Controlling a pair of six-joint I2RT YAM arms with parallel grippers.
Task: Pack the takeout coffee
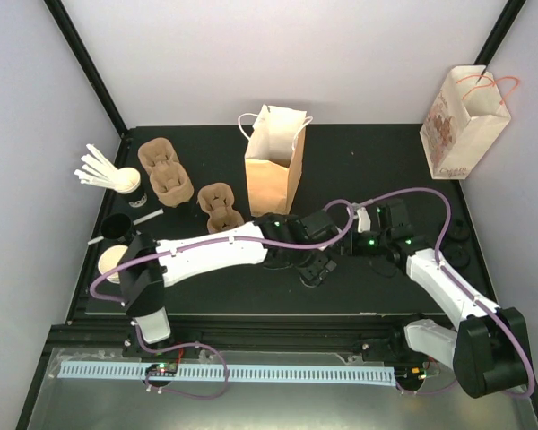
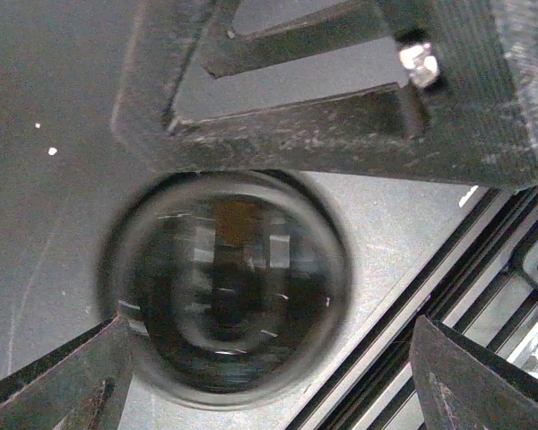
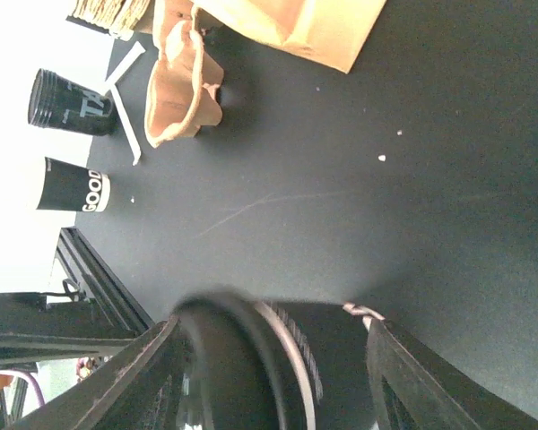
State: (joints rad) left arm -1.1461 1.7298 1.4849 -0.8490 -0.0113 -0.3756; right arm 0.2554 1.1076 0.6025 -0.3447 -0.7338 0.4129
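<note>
My right wrist cam only gets the cup [image 3: 278, 376] as a smeary dark blur, chopped off by the bottom edge of the shot. Left cam's no better: the round dark thing [image 2: 224, 287] is too fuzzy to call lid or cup top. From the top camera it's buried somewhere under my left arm [image 1: 215, 251] and right arm [image 1: 444, 282], mid-bench toward the near edge.

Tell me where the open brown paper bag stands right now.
Top view: the brown paper bag stands upright near the middle of the table, toward the far edge, with a cardboard cup carrier just to its left.
</note>
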